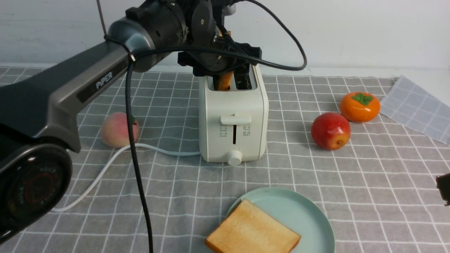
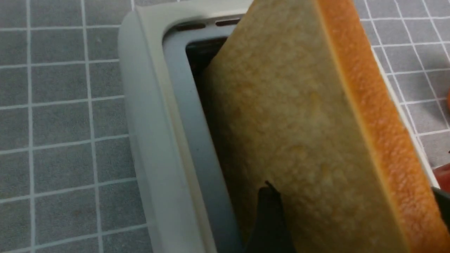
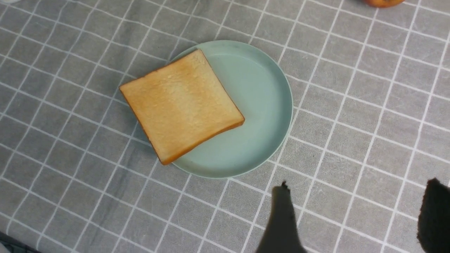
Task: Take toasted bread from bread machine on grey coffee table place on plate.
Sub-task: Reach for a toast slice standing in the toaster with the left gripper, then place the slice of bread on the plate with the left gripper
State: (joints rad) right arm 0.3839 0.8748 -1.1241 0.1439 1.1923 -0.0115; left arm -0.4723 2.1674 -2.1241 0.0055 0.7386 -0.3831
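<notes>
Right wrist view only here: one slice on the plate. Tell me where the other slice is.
Observer: The other slice stands in the left slot of the bread machine, poking out of the top.
Operator: Report the left tool.
Observer: The left tool is over the bread machine with that slice between its fingers. They do not grip it yet.

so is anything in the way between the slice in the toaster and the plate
Nothing visible: only bare checked cloth lies between the toaster and the plate. The other slice covers the plate's left part, overhanging its rim; the right part is bare.
</notes>
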